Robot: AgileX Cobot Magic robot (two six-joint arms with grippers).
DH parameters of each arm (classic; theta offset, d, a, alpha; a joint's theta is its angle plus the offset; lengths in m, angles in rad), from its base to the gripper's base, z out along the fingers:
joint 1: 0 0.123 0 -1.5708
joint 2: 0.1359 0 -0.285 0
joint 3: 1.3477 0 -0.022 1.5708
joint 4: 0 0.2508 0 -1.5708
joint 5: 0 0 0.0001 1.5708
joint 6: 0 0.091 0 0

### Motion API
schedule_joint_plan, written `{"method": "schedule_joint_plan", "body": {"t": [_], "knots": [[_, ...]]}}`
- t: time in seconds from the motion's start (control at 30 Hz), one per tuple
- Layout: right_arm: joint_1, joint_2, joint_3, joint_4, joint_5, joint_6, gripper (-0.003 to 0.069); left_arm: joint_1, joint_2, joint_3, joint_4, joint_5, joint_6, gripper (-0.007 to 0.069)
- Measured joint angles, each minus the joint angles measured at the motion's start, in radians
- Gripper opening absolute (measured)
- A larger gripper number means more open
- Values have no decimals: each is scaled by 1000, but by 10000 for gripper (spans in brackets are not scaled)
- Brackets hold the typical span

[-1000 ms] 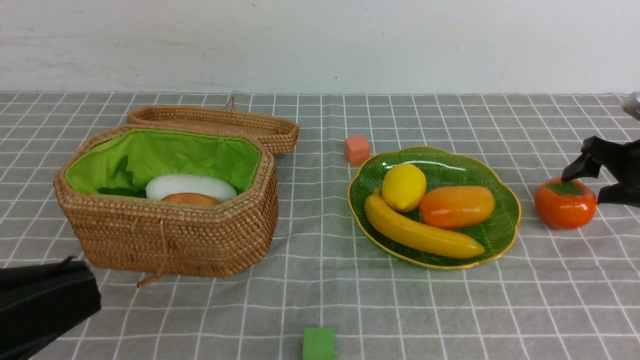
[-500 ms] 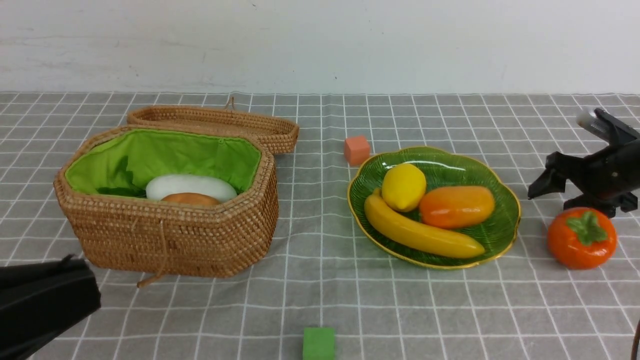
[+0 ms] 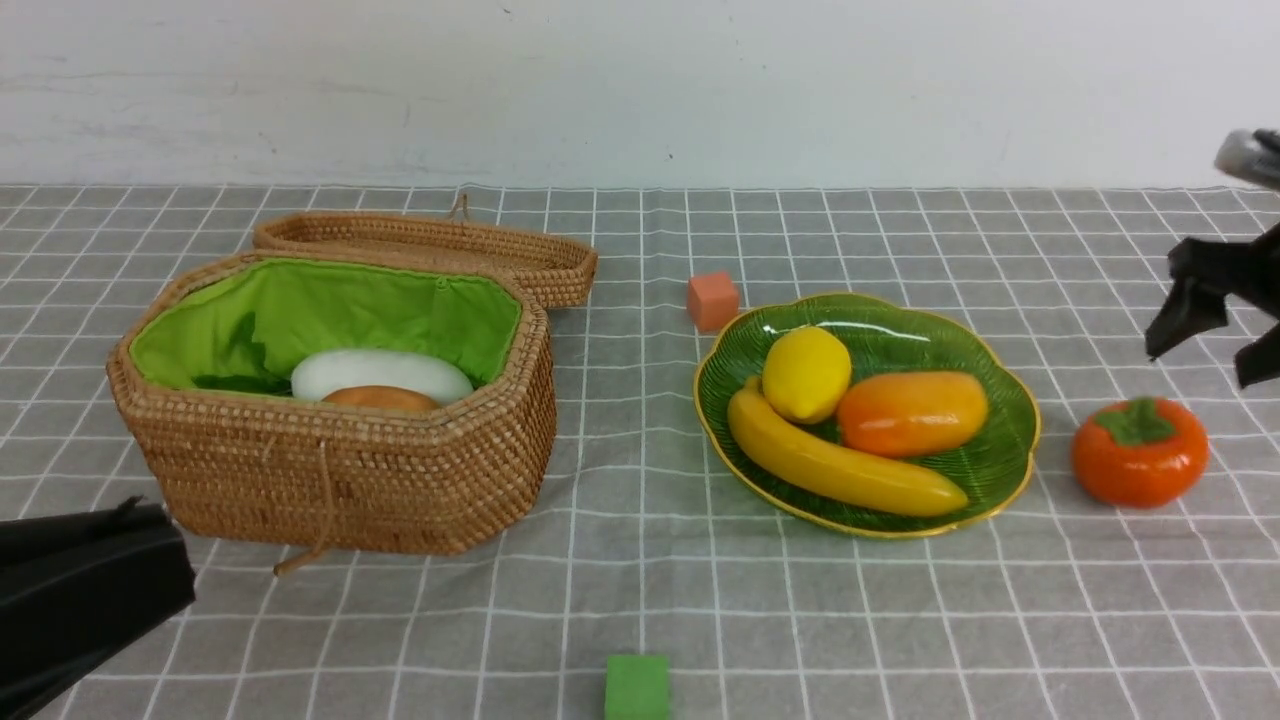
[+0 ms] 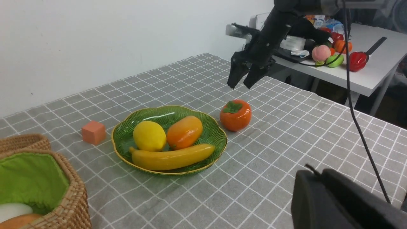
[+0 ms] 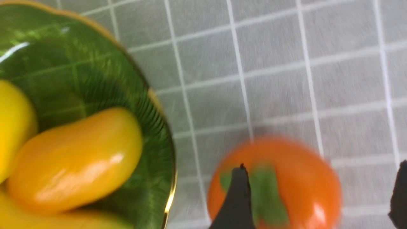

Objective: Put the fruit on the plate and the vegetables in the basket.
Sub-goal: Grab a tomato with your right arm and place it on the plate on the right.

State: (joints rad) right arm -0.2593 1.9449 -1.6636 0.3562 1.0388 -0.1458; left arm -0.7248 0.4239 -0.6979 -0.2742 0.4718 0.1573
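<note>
Persimmon [image 3: 1139, 453]: last fruit off the plate [image 3: 1010, 460], sitting on the cloth just beside the rim on the right side. Looks like a glossy hard toy, probably light and stiff, round enough to roll or squirt out of a pinch. Best bet seems a grab across the widest part of the body, jaws coming down either side of the green leafy cap, not on the cap itself.

Near to far then. Closest in: green cube [image 3: 637, 686] at the front edge and the left gripper [image 3: 80, 590] parked high above the table at the near left corner, shut, nothing in it, barely in shot. Next back: basket [image 3: 330, 470] with white radish [image 3: 381, 372] and brown potato [image 3: 380, 398] inside on the green lining; eggplant not visible from here, can't tell. Same depth on the right: plate already carrying banana [image 3: 840, 465], lemon [image 3: 806, 373] and mango [image 3: 912, 412]. Plenty of bare green at the right side for one more piece. Further back: orange cube [image 3: 712, 300] behind the plate, basket lid lying open behind the basket.

Right gripper [image 3: 1215, 340]: hovering above and slightly behind the persimmon, jaws spread wide, gripping nothing, touching nothing. Wrist view blurry but shows one fingertip [image 5: 237, 197] lined up over the cap.
</note>
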Motion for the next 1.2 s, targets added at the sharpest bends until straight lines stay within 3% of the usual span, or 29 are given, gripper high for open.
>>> {"method": "schedule_joint_plan", "body": {"t": [0.17,0.33,1.07,1.2], "knots": [[0,-49,130,-6,-12,8,591,0,0,0,6,0,0,25],[0,-24,238,30,-148,22,591,0,0,0,12,0,0,25],[-5,-59,258,60,-188,17,591,0,0,0,20,15,1,25],[-43,-98,258,47,-184,17,591,0,0,0,22,15,1,25]]}}
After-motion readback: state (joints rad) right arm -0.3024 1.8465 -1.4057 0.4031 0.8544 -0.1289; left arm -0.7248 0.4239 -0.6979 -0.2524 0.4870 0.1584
